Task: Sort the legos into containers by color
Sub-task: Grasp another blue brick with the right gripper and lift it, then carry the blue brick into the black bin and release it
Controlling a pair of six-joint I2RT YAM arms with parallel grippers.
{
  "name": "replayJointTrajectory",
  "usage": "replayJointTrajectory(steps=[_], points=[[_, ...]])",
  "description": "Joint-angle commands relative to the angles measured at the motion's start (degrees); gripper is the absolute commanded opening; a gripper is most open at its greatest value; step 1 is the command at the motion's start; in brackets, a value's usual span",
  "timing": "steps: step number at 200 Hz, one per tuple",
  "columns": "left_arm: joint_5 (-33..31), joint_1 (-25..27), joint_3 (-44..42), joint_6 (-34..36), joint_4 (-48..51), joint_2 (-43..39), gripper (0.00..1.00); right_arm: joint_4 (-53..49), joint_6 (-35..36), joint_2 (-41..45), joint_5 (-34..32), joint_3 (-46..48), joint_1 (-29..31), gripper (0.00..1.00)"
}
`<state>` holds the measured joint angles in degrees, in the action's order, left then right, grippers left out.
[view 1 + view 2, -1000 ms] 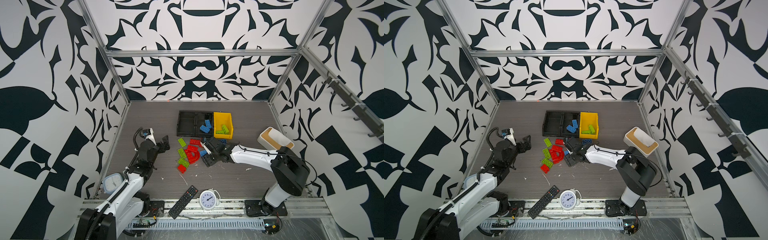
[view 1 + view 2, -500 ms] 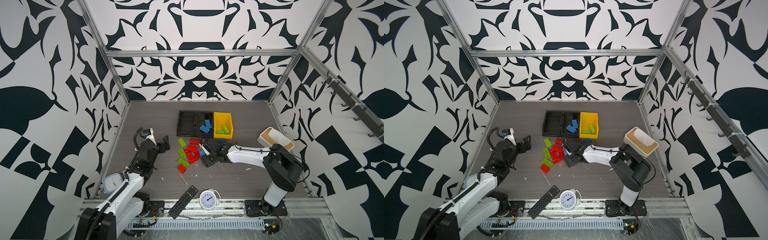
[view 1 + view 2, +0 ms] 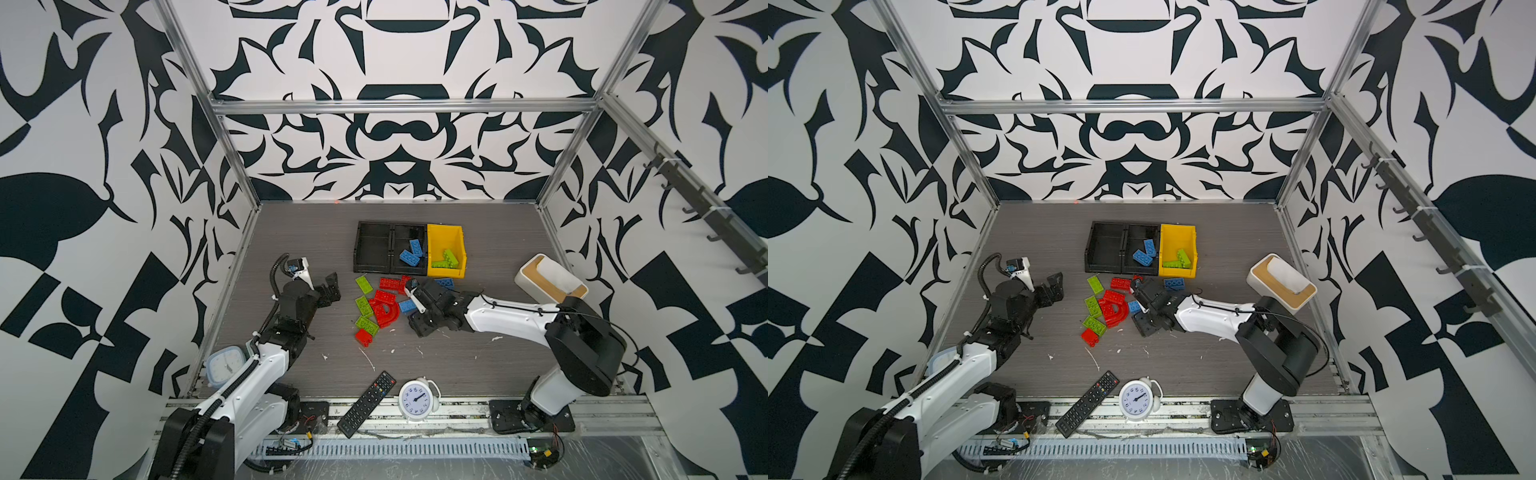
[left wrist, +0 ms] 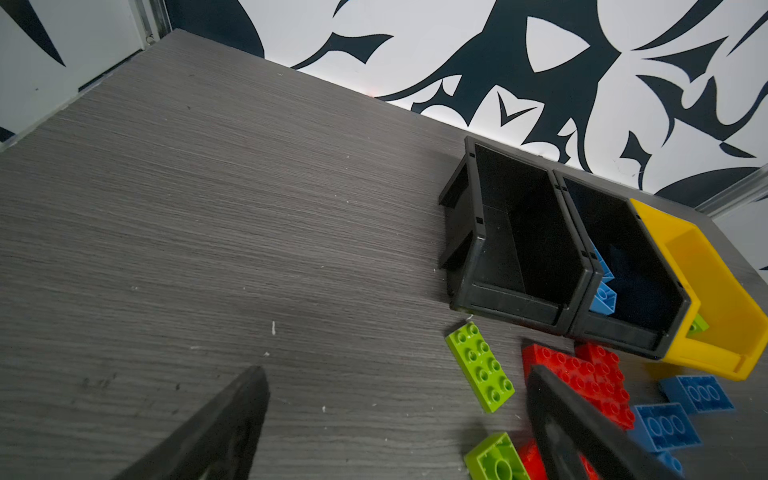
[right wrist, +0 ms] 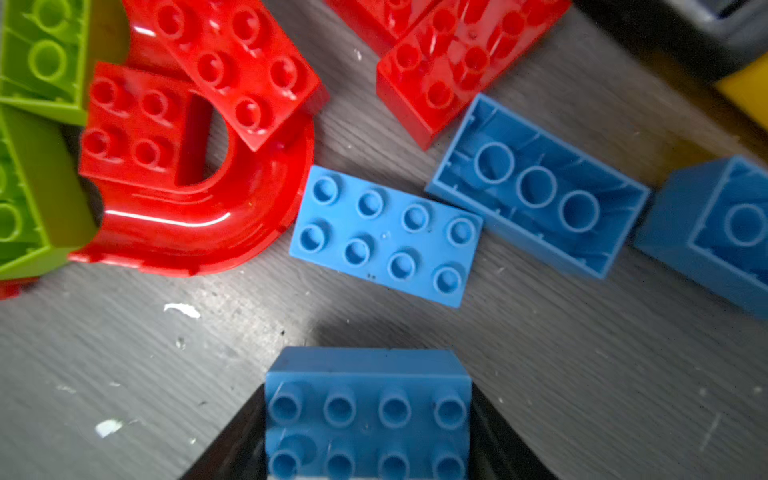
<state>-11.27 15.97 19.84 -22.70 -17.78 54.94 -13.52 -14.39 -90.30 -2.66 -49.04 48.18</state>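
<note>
Remote: a black plastic remote control point(image 3: 366, 404) lies slanted at the lower centre of a top view, on the front edge of the grey wood-grain desk point(image 3: 478, 361).
Clock: a round white alarm clock point(image 3: 417, 400) stands just right of the remote.
Left pincer: the left pincer point(image 3: 331, 288), left of centre, is released. Its black fingers point(image 4: 216, 432) stand wide apart over bare desk with nothing between them.
Right pincer: the right pincer point(image 5: 368, 440), at the right edge of the loose pile, is clenched on a blue rectangular studded plastic brick point(image 5: 368, 399), whose studs face the wrist camera.
Loose legos: these lie at the centre of both top views, in front of the bins. A red curved arch piece point(image 3: 388, 316) touches red bricks point(image 3: 390, 284) and lime green bricks point(image 3: 364, 306). Three loose blue bricks point(image 5: 384, 235) lie beside the arch, one studs up and two hollow side up.
Black bins: two joined black rectangular plastic bins point(image 3: 374, 247) sit behind the pile. The right-hand one holds sorted blue bricks point(image 3: 410, 257).
Yellow bin: a bright yellow plastic bin point(image 3: 444, 235) touches the black pair's right side and holds sorted green bricks point(image 3: 448, 258).
White box: a white box with tan wooden rim point(image 3: 524, 282) sits right of centre, apart from the bins.
</note>
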Motion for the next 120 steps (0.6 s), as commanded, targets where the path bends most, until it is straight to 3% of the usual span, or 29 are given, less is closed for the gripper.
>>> replayJointTrajectory(steps=[1, 43, 120], points=[[0.55, -0.23, 0.73, -0.51, -1.12, 0.04, 0.99, 2.74, -2.65, 4.77, 0.24, 0.74, -0.01, 0.58], [2.05, -0.23, 0.73, -1.21, -1.38, 0.27, 0.99, 2.1, -2.37, 6.65, -1.21, -5.45, -0.58, 0.56], [1.17, -0.23, 0.95, -0.53, -0.71, -0.04, 1.0, 9.09, -3.65, -1.77, -3.06, -16.05, -7.87, 0.55]])
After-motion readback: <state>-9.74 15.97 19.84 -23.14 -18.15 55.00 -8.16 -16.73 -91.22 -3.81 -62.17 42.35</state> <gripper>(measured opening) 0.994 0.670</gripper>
